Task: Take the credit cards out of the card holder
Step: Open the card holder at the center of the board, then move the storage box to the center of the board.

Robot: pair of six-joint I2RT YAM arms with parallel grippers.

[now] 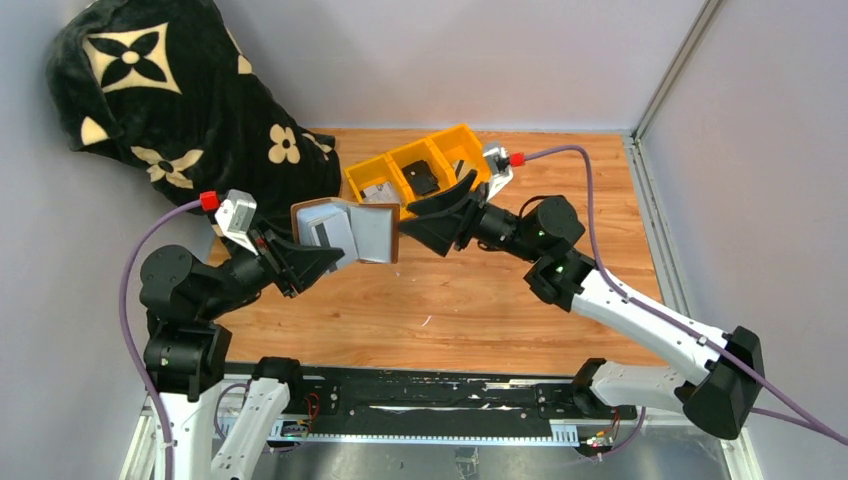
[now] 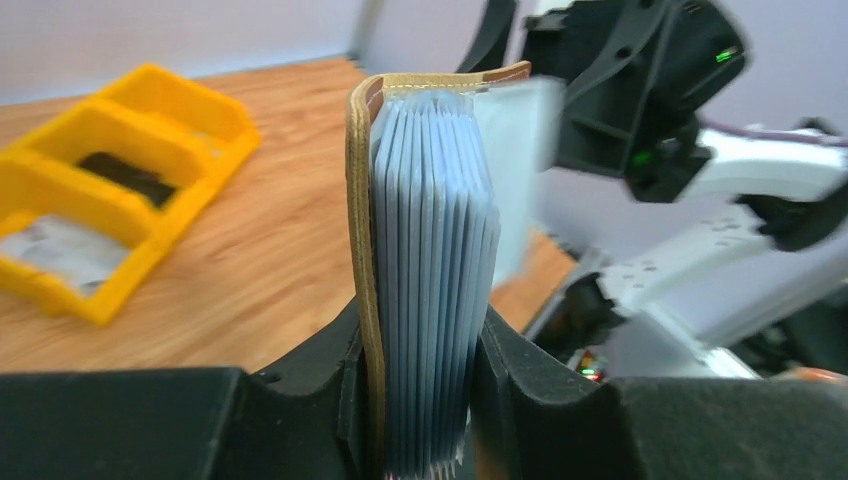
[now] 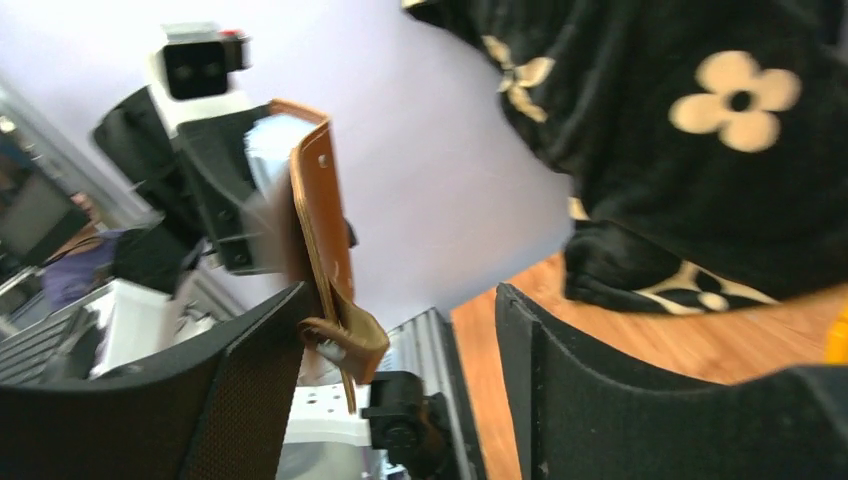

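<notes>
The left gripper [image 2: 425, 380] squeezes the open card holder [image 2: 430, 230] up in the air, the right gripper [image 3: 400, 330] is spread wide beside it, and I think no cards are out yet.

The table [image 1: 500, 290] was a light-brown wooden board with the grain running left to right, enclosed by grey walls at the back and on both sides. Two items rested directly on it. A yellow three-compartment tray [image 1: 352, 183] sat at the far edge near the centre, set at a slant, its right end farther back than its left. A black blanket [image 1: 170, 90] with cream flower motifs was heaped in the far left corner – its lower folds lay on the board just beside the tray's left end; contact could not be confirmed. A small pale fleck [image 1: 427, 321] lay on the bare wood nearer the front – too small to identify.
</notes>
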